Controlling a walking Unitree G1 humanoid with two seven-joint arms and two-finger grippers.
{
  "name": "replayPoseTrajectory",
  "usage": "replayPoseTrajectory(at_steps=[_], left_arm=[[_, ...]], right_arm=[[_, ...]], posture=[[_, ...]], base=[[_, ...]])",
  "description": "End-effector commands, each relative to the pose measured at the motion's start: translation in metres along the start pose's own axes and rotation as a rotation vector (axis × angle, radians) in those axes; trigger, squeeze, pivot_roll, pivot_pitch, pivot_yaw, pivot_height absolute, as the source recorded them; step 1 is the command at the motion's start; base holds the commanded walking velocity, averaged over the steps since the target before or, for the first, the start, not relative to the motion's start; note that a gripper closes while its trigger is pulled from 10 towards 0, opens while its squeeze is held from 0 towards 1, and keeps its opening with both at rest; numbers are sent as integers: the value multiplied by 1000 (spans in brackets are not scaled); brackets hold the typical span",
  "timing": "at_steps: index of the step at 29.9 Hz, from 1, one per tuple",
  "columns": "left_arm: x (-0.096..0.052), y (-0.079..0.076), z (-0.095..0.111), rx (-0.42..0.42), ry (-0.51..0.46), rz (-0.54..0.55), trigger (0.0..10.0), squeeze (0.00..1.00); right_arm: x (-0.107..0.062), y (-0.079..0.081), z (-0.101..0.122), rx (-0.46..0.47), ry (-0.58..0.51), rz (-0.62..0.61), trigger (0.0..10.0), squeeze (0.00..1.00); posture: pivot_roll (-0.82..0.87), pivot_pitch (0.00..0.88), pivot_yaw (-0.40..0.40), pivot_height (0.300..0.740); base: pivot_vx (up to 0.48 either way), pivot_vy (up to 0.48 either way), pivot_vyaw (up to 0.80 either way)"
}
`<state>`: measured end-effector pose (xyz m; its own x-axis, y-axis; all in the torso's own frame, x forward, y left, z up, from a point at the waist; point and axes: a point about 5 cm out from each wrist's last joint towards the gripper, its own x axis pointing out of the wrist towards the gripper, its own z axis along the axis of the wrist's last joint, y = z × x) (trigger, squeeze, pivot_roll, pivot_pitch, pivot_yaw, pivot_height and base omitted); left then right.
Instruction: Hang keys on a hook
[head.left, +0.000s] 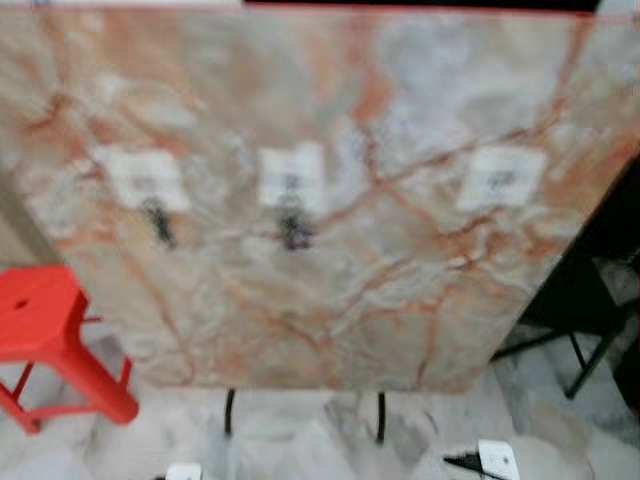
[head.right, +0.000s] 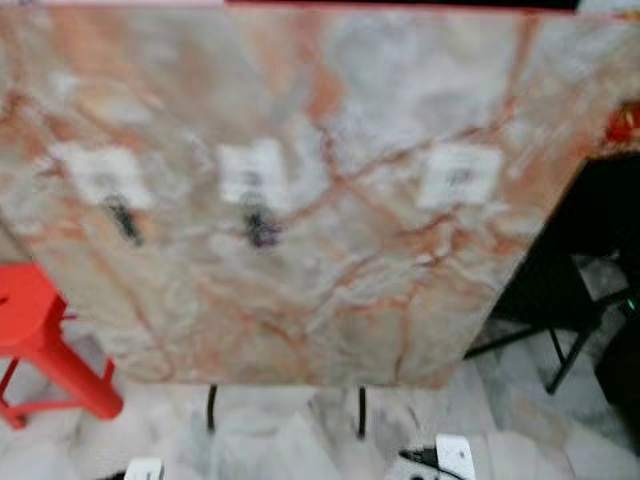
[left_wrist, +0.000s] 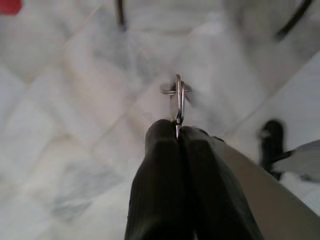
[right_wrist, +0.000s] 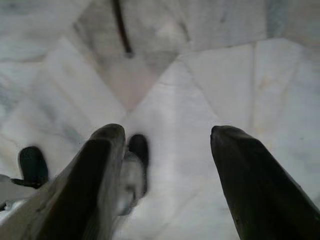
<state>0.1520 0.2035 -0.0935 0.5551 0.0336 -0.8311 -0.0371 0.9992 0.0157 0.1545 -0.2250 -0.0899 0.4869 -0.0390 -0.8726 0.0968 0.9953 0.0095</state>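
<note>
**Currently: keys held in left gripper above floor, hook board ahead**

Directly ahead stands a large marble-patterned board (head.left: 330, 190) on thin dark legs, carrying three white hook plates: left (head.left: 146, 178), middle (head.left: 291, 176) and right (head.left: 500, 178). Dark items hang from the left and middle plates; blur prevents identification. A red stool (head.left: 45, 330) stands beside the board, on the robot's left, on a pale marble tile floor (left_wrist: 65, 125). The left gripper (left_wrist: 178, 132) points down at the tiles, fingers pressed together on a metal key ring (left_wrist: 178, 95). The right gripper (right_wrist: 167, 135) also hangs over the floor, fingers spread apart, holding nothing.
</note>
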Motion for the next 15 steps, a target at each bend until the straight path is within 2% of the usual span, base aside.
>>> replayPoseTrajectory(at_steps=[1, 8, 15], left_arm=[[-5, 13, -13, 11, 45, 28, 10000, 0], [-9, 32, -14, 10, 48, 45, 10000, 0], [-11, 39, -16, 10, 50, 51, 10000, 0]], right_arm=[[1, 5, 7, 3, -23, 14, 10000, 0], [1, 4, 7, -13, -24, 19, 10000, 0], [1, 5, 6, -9, -24, 21, 10000, 0]], posture=[[-28, 0, 9, 740], [-28, 0, 8, 740], [-28, 0, 7, 740]], base=[[0, -364, 0], [0, -362, 0], [0, -361, 0]])
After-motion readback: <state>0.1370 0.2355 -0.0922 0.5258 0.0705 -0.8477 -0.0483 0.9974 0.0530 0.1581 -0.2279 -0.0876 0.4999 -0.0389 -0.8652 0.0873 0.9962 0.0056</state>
